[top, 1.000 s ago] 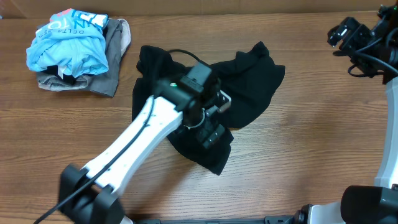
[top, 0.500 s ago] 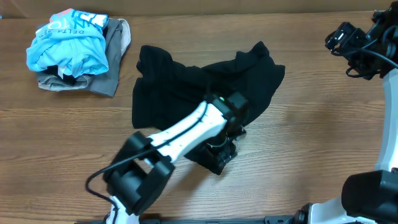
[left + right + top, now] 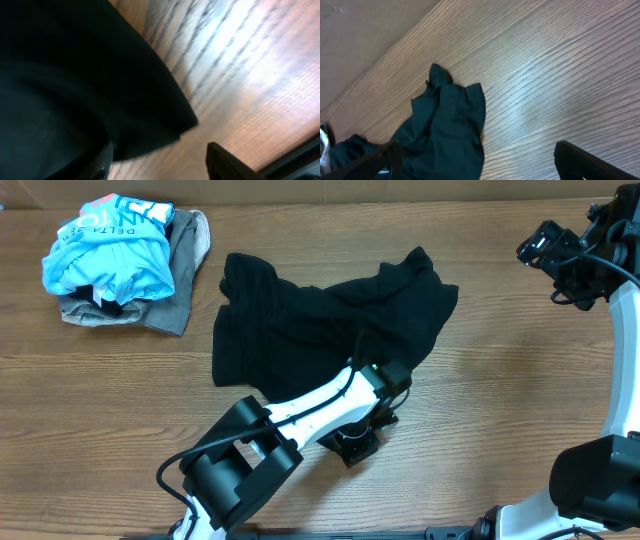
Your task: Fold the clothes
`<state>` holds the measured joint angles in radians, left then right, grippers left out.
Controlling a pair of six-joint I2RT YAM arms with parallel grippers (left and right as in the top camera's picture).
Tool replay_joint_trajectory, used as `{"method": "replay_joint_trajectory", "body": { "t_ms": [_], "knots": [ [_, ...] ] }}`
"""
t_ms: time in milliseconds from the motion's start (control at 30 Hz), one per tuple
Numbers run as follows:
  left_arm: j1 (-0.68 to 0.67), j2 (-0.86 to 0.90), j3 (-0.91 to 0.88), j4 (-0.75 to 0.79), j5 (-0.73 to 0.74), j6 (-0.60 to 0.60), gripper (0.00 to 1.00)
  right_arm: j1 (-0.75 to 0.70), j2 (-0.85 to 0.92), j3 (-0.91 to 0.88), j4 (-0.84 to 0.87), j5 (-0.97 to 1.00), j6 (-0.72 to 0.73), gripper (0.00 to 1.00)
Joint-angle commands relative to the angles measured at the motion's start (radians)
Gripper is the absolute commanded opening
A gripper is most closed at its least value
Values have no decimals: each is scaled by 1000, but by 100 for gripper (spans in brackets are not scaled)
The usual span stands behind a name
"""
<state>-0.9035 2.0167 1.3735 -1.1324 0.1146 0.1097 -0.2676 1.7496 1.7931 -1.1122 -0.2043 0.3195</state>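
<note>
A crumpled black garment (image 3: pixel 320 320) lies spread on the wooden table in the middle of the overhead view. My left gripper (image 3: pixel 362 442) is low over its front corner, open, with the cloth's edge (image 3: pixel 150 100) just ahead of and partly over the left finger (image 3: pixel 105 160); bare wood shows between the fingers. My right gripper (image 3: pixel 545 245) is raised at the far right, open and empty. In its wrist view the garment's right end (image 3: pixel 450 125) lies below, between the spread fingers (image 3: pixel 480 165).
A pile of clothes, light blue (image 3: pixel 110 245) over grey (image 3: pixel 185 255), sits at the back left corner. Bare wooden table (image 3: pixel 500 400) lies to the right of and in front of the black garment.
My left arm has swung from over the garment's middle toward the front, down to its front corner. The right gripper has drifted slightly left. The garment's front flap looks a little shifted.
</note>
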Motion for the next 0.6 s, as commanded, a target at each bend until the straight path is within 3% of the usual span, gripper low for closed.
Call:
{"method": "replay_joint_trajectory", "body": {
  "t_ms": [0, 233, 300, 433, 567],
  "knots": [
    [-6, 11, -69, 50, 16, 29, 59, -2, 3, 1, 3, 2, -10, 99],
    [-7, 10, -75, 99, 18, 82, 22, -2, 3, 1, 3, 2, -10, 99],
    [-7, 10, -75, 99, 18, 81, 4, -2, 3, 1, 3, 2, -9, 98],
    [-4, 10, -65, 76, 16, 69, 4, -2, 3, 1, 3, 2, -10, 96],
    [30, 7, 41, -45, 16, 47, 4, 1, 6, 1, 6, 1, -9, 94]
  ]
}}
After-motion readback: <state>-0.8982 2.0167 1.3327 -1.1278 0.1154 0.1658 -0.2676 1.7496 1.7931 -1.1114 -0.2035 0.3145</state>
